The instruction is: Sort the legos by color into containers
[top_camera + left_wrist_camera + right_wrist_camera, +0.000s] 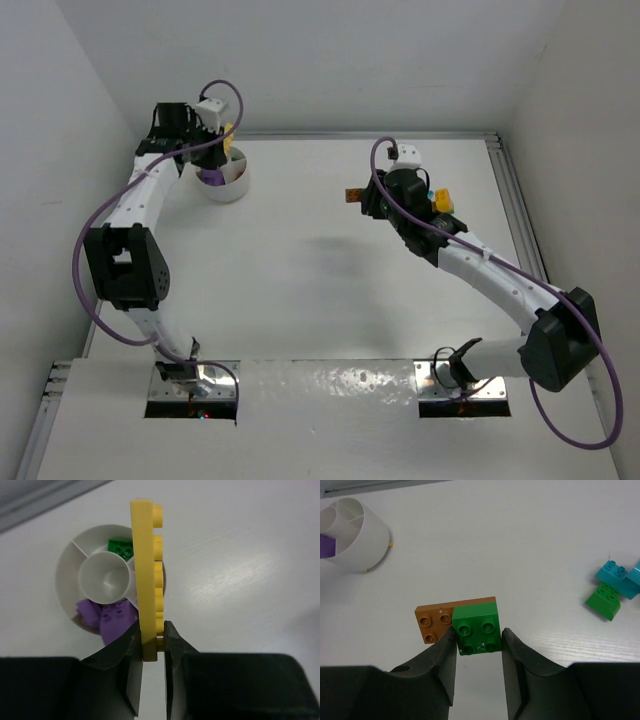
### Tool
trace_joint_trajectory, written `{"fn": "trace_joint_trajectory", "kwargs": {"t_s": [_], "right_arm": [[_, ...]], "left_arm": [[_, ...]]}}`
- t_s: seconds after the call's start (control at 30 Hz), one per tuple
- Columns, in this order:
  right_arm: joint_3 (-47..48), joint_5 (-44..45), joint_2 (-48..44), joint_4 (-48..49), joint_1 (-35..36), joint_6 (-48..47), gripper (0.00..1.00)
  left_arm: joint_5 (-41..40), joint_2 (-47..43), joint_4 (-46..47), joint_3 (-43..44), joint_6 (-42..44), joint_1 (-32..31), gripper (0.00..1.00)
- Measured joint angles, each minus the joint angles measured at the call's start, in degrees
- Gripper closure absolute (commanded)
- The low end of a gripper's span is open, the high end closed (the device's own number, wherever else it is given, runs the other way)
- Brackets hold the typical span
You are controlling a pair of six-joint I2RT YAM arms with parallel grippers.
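Left hand (152, 640) is clamped nearly shut on the bottom end of a yellow plate brick (145, 570). It stands edge-on with studs facing right, centre frame over the bowl (67, 580). The bowl is white smooth plastic, round centre well, divider walls. A green brick (120, 547) is in the upper section, purple bricks (107, 617) in the lower. Right hand (477, 640) pinches a glossy green 2x2 brick (477, 627) overlapping an orange-brown plate (432, 622), centre frame. Teal bricks (620, 575) and a green sloped brick (603, 600) lie right of frame on the white worktop (520, 540).

One bowl (65, 575) is counted; three green bricks (477, 629); two teal bricks (612, 571); two purple bricks (117, 620); one yellow plate (145, 570); one orange plate (432, 620).
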Motion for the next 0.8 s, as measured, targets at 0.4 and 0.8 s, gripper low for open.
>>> {"fn": "trace_joint_trajectory", "kwargs": {"t_s": [0.4,0.8], "right_arm": [[0.0,-1.4,0.3,0.0,0.0,-1.3,1.0],[0.0,-0.8,0.8,-1.9,0.0,-1.9,1.0]], "left_arm": [[11.0,-7.3,28.8,-17.6,5.4,10.7,1.0],[9.3,1.6,43.2,-17.2,-1.7,9.8,1.0]]}}
